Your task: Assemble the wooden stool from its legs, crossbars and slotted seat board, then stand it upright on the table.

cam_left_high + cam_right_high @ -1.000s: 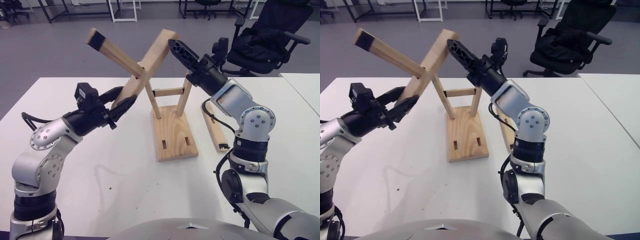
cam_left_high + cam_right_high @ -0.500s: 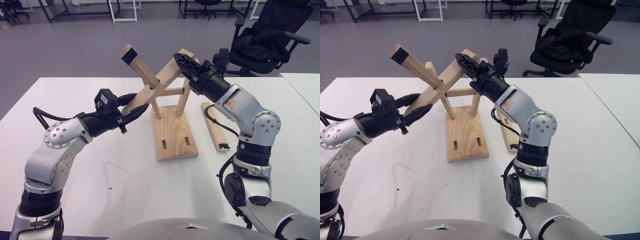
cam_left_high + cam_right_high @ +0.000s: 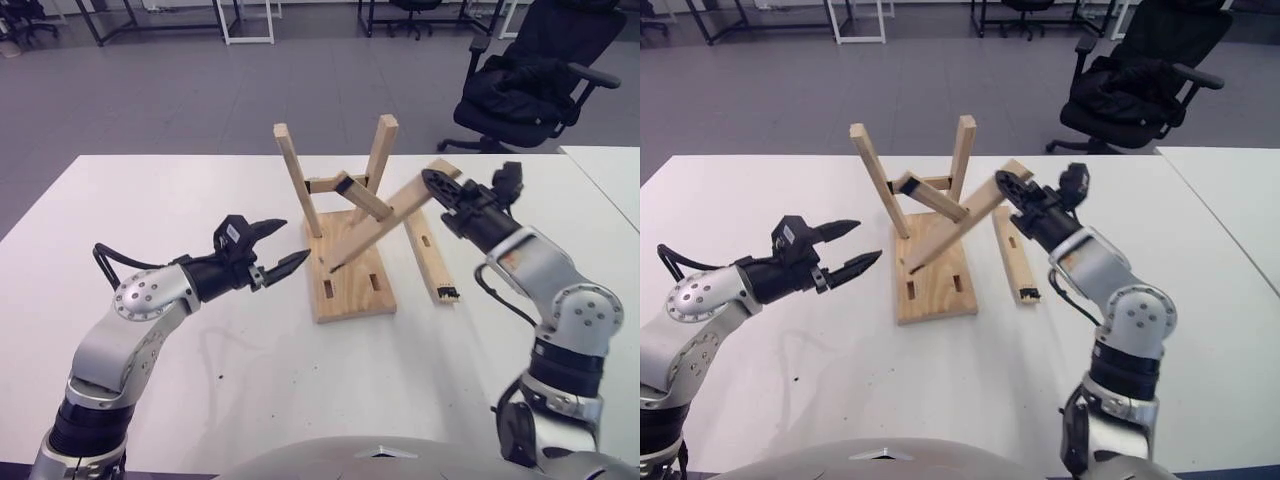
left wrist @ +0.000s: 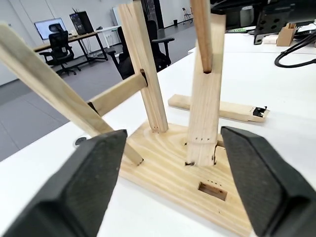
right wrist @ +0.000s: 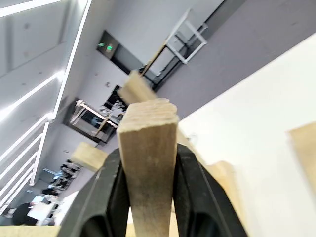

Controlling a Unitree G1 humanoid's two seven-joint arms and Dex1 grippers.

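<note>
R claw point(image 3: 442, 193) is clamped on the top end of a tilted leg piece point(image 3: 385, 215), its foot just above the seat board point(image 3: 348, 300), which lies flat on the tabletop point(image 3: 250, 380). The 1st leg pair point(image 3: 300, 180) stands in the far slots. L claw point(image 3: 284, 247) hangs wide open beside the board. Best approach: tip the leg upright, line tenon w/ free slot, press straight down. L claw could brace the board.

The leg piece point(image 3: 390, 210), held high over the seat board point(image 3: 352, 292) by both grippers a second ago, has been lowered and swung over. Its lower end has been brought just above the board near the middle. Its upper end is now leaned toward the right edge of the table point(image 3: 250, 370). It has been let go by the left gripper point(image 3: 294, 240), whose fingers have been spread and moved down and a little to the right. The right gripper point(image 3: 438, 188), kept clamped on the upper end, has been carried down and rightward.
</note>
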